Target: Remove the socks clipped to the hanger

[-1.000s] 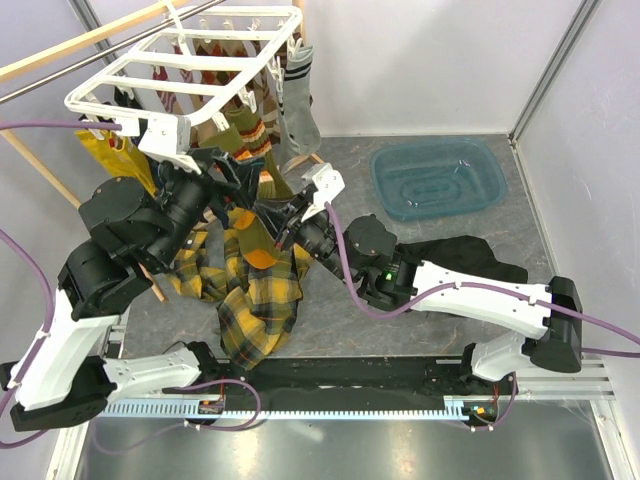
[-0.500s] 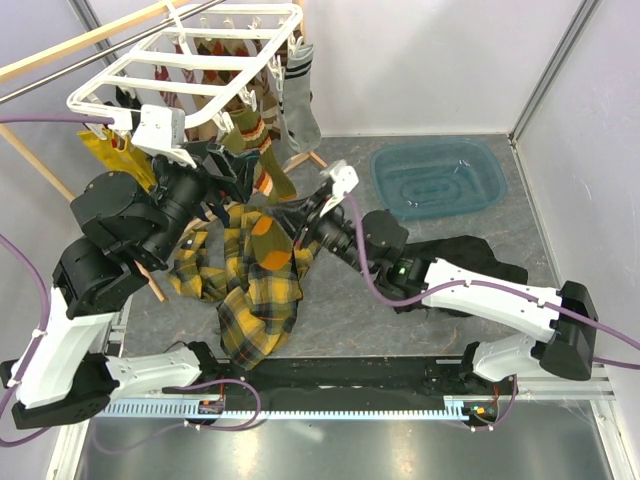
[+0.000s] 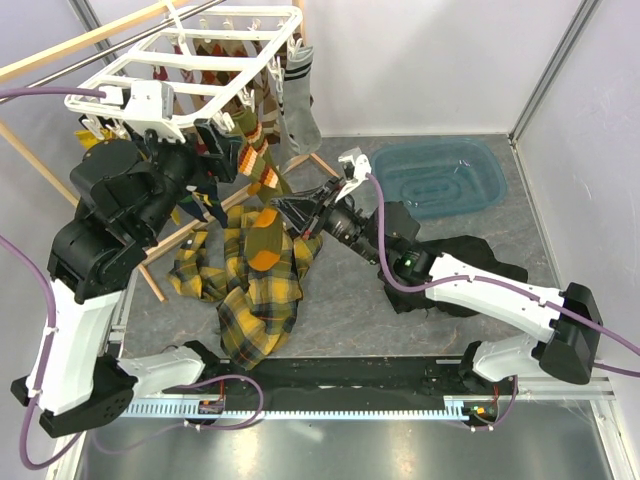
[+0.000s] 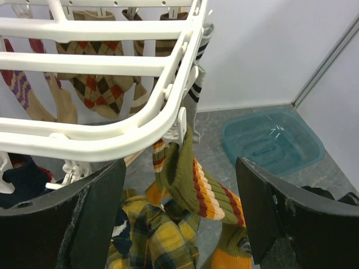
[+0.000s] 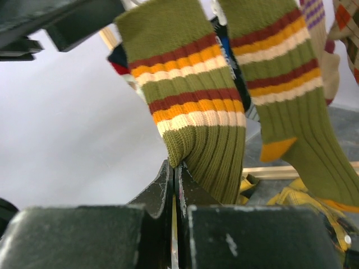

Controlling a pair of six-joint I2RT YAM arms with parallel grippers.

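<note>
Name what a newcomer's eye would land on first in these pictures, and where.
The white hanger at the back left, hung with colourful socks, draws the eye first. Below it the right gripper pinches an olive striped sock, near a yellow plaid cloth heaped on the table.

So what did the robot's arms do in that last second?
The left gripper, open, moved to the front edge of the hanger. The right gripper, shut on the olive striped sock, drew away to the right. The hanger, the blue tub and the yellow plaid cloth stayed put. Neither gripper grabbed or let go of anything.
</note>
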